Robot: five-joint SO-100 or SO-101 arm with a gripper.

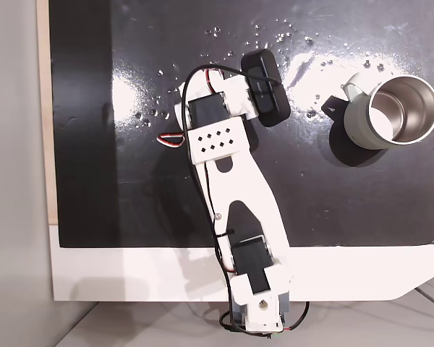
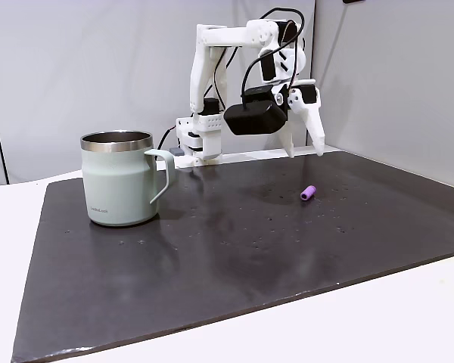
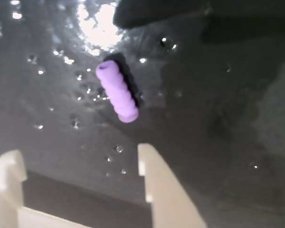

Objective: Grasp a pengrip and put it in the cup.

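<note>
One mug-shaped cup (image 2: pixel 119 180) is seen at the left of a fixed view, upright on the dark tabletop (image 2: pixel 234 257), its handle turned toward the arm. Further right in that view, the gripper (image 2: pixel 306 151) is held above the surface with nothing between the jaws, which are spread apart. Below it and just to the right, the pengrip (image 2: pixel 308 193) is found lying on its side, well apart from the cup. In the wrist view the pengrip (image 3: pixel 118 91) is shown ahead of the two white fingertips (image 3: pixel 154 178), not yet between them, with small shiny droplets scattered around it. It is judged to be very light, soft and ribbed, so a little give under pressure is expected and slipping seems unlikely. It is best taken across its middle, with the jaws closed on its rounded sides rather than its ends.
</note>
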